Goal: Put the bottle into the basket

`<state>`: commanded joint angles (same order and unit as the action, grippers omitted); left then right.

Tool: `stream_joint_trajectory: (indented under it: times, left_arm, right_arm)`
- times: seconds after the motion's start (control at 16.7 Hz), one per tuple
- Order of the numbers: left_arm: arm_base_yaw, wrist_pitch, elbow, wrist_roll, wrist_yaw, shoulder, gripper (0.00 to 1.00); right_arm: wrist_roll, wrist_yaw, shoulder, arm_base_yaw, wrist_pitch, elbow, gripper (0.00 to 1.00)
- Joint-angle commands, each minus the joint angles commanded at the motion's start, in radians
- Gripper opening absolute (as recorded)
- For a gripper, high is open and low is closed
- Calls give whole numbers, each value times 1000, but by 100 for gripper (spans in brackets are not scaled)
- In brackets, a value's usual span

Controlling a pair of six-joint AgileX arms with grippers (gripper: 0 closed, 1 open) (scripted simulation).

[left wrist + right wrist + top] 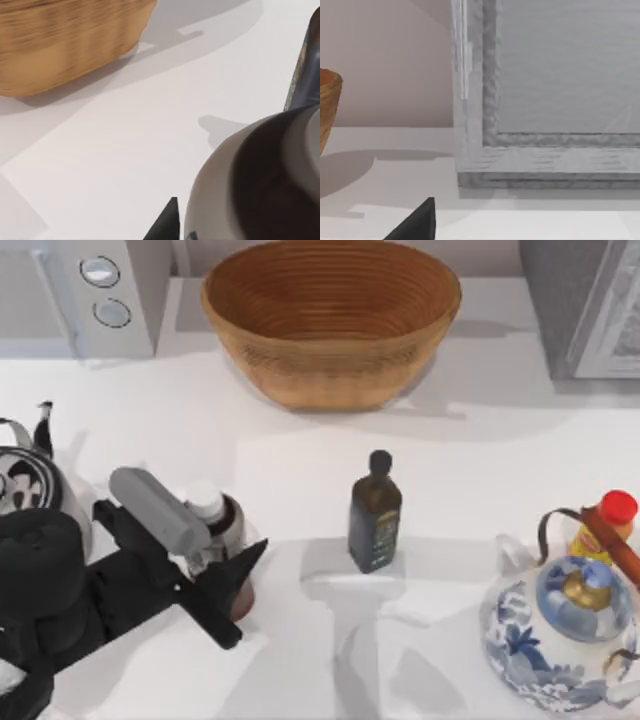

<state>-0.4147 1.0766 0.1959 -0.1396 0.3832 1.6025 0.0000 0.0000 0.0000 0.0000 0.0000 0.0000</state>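
Left gripper (pixel 225 575) at the counter's (pixel 300 470) front-left area, its black fingers (pixel 245 562) set on either side of the bottle (pixel 215 525); whether they press against it cannot be told. The bottle stands upright, white cap uppermost, reddish-brown base showing between the fingers, well apart from the basket (pixel 330 325) at the back edge near its middle. In the left wrist view the bottle (pixel 260 185) sits close to the lens with the basket (pixel 65 45) beyond. A dark green bottle (pixel 375 515) stands mid-counter; a blue-and-white teapot (pixel 565 635) and a yellow bottle (pixel 610 520) occupy the front-right corner. The right wrist view shows one dark fingertip (pixel 417 222) of the right gripper facing a grey appliance (pixel 550 95); its opening cannot be told.
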Motion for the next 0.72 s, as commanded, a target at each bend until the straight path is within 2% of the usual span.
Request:
stream_joint_trajectory:
  times: [0.42, 0.72]
  left_arm:
    - [3, -12, 5, -5, 6, -10, 0]
    - [92, -223, 71, -79, 107, -175, 0]
  right_arm:
    - [0, 0, 0, 0, 0, 0, 100]
    - [0, 0, 0, 0, 0, 0, 100]
